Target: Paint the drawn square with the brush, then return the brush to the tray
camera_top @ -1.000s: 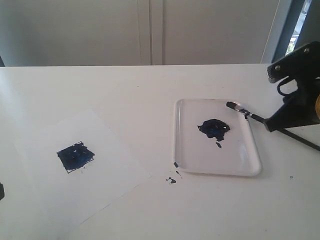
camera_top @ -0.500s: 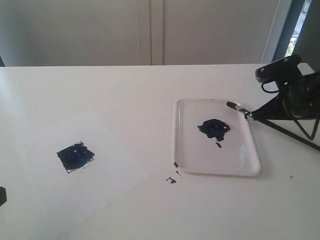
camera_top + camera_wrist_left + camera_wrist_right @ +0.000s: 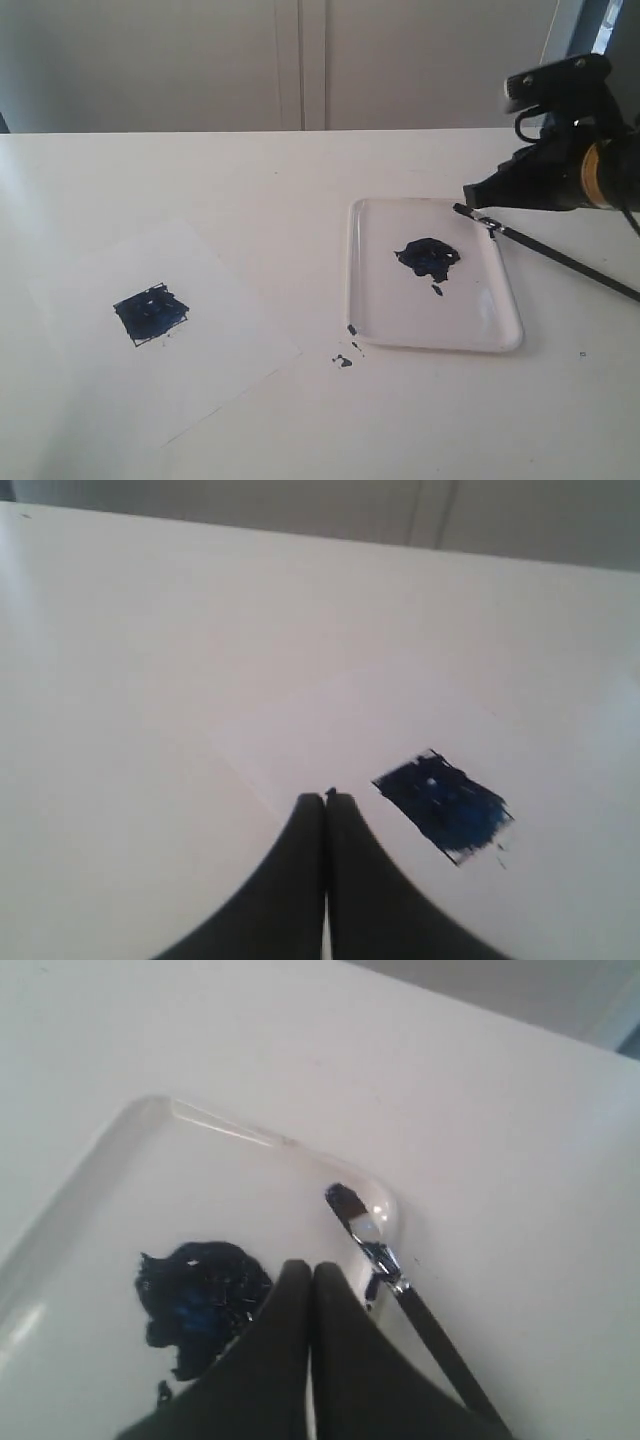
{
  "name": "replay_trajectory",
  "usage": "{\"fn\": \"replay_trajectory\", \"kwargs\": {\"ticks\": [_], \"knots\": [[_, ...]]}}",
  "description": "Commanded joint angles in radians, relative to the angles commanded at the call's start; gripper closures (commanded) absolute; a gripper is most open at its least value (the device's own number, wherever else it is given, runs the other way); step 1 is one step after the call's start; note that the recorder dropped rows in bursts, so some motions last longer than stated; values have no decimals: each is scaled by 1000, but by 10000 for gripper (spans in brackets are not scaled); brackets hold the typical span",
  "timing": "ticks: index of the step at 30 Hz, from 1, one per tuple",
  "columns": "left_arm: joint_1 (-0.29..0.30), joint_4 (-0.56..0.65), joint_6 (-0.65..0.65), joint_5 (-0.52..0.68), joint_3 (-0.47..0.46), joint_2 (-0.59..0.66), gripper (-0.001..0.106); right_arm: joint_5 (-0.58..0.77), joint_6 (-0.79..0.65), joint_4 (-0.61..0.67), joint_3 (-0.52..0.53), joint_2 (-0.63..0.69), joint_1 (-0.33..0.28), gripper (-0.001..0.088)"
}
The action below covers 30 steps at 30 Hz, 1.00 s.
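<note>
The drawn square (image 3: 150, 313) on the paper sheet (image 3: 215, 350) is smeared dark blue; the left wrist view shows the square (image 3: 443, 805) too. The brush (image 3: 545, 253) lies with its tip over the far right rim of the white tray (image 3: 500, 335) and its black handle out on the table. In the right wrist view the brush (image 3: 375, 1245) rests on the tray's corner (image 3: 385, 1205). My right gripper (image 3: 472, 192) hangs shut and empty above the brush tip; its fingers (image 3: 312, 1272) touch. My left gripper (image 3: 327, 798) is shut, empty, high above the table.
A dark blue paint blob (image 3: 428, 257) sits mid-tray. Small paint drips (image 3: 343, 359) mark the table by the tray's near left corner. A grey wall or cabinet (image 3: 300, 60) runs behind the table's far edge.
My right gripper let go of the brush, shut its jaws and moved leftward above the tray's far right corner. The brush stayed lying across the rim.
</note>
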Motion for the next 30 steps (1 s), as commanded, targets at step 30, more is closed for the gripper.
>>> {"fn": "replay_trajectory", "kwargs": {"ticks": [30], "knots": [[2, 0, -25, -112, 1, 0, 1053, -112, -633, 692, 333, -642, 0, 868]]}}
